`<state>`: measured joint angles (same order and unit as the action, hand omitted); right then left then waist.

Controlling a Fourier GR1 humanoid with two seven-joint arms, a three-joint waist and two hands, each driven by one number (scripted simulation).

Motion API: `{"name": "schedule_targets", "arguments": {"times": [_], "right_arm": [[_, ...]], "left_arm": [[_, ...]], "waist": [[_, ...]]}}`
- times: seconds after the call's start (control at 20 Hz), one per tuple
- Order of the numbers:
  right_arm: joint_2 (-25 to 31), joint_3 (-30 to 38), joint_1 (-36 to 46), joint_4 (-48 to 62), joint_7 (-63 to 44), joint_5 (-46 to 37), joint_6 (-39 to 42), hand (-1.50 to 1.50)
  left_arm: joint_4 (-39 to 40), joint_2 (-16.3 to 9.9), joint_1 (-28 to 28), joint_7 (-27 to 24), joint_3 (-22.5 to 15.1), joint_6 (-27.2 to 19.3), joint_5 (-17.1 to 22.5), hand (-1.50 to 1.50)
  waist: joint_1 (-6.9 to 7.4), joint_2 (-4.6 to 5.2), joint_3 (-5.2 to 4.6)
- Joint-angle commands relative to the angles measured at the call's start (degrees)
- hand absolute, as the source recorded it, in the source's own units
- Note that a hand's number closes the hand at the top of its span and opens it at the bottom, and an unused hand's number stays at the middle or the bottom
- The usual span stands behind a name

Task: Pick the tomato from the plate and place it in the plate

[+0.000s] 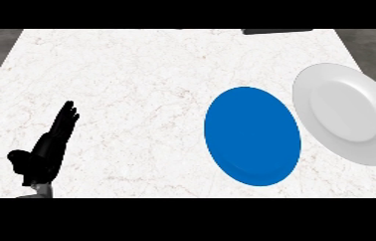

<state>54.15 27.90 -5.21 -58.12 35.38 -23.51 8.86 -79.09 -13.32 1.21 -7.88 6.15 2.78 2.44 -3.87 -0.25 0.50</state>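
A blue plate (252,136) lies right of the counter's middle, with nothing on it. Beside it, at the right edge of the head view, lies a white plate (341,113), also bare and partly cut off by the frame. No tomato shows anywhere. My left hand (46,148) rests at the lower left, fingers straight and pointing up, holding nothing. My right hand is out of view.
The white marble counter (132,80) stretches wide to the left and back of the plates. A dark object (277,31) sits at the counter's far edge, upper right.
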Motion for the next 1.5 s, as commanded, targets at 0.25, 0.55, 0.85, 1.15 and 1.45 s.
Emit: {"name": "schedule_targets", "arguments": {"times": [0.25,0.55,0.85,1.15,1.45], "right_arm": [[9.6,14.1,1.5,23.1,26.3,7.7,1.1,1.5],[13.2,12.3,5.7,29.3,30.3,7.7,4.0,1.5],[12.6,6.2,13.8,26.8,24.2,6.0,4.0,1.5],[7.3,0.3,16.0,17.7,17.3,5.6,6.0,1.5],[0.8,-5.1,22.9,14.5,10.7,3.9,4.2,1.5]], "left_arm": [[0.4,-0.6,-1.8,0.1,-1.4,1.8,-0.8,0.0],[0.9,1.0,-2.9,1.1,-2.4,1.3,-1.4,0.0],[1.5,2.5,-5.7,1.5,-3.4,-0.3,-3.2,0.0],[4.7,1.7,-7.4,0.7,-0.9,0.6,-1.8,0.0],[0.3,2.0,-5.0,2.9,-2.3,1.0,-2.6,0.0]], "waist": [[3.96,0.36,-0.17],[4.41,0.39,-0.3],[4.73,0.45,-0.42],[3.82,0.24,-0.59],[4.58,0.29,-0.49]]}}
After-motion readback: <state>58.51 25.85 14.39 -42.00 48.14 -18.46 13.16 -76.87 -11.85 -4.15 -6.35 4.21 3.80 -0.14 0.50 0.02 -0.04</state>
